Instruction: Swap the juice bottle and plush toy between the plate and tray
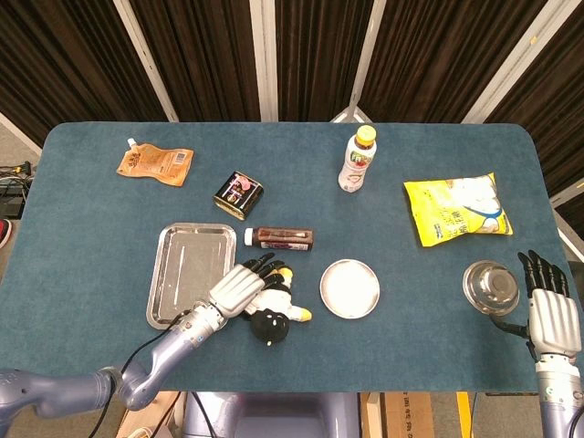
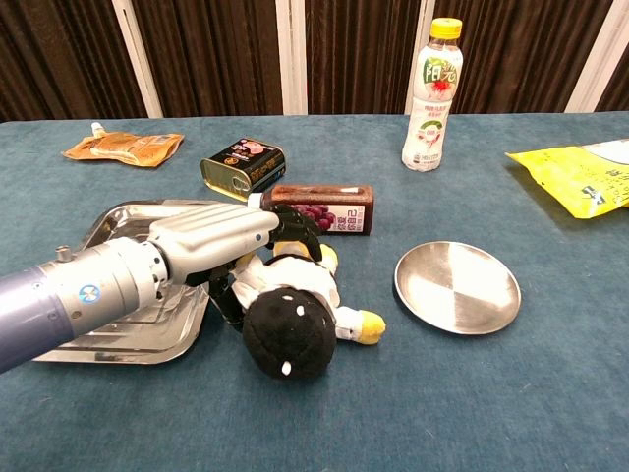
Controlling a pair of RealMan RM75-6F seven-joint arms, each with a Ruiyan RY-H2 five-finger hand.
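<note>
Black plush toy [image 2: 292, 317] lies on the table between tray [image 1: 173, 270] and plate [image 1: 349, 288], left hand [image 1: 239, 288] resting open on it. Juice bottle [image 1: 283, 238] lies nearby; tray and plate unfilled. Right hand [image 1: 554, 315] idle, fingers apart.

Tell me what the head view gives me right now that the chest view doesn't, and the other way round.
Only the head view shows the right hand, open beside a small metal bowl at the table's right edge.

Only the chest view shows the grape picture on the juice bottle.

Both show the left hand on the plush toy, which lies on the cloth between the bare tray and the bare plate, with the juice bottle lying on the cloth behind them.
</note>
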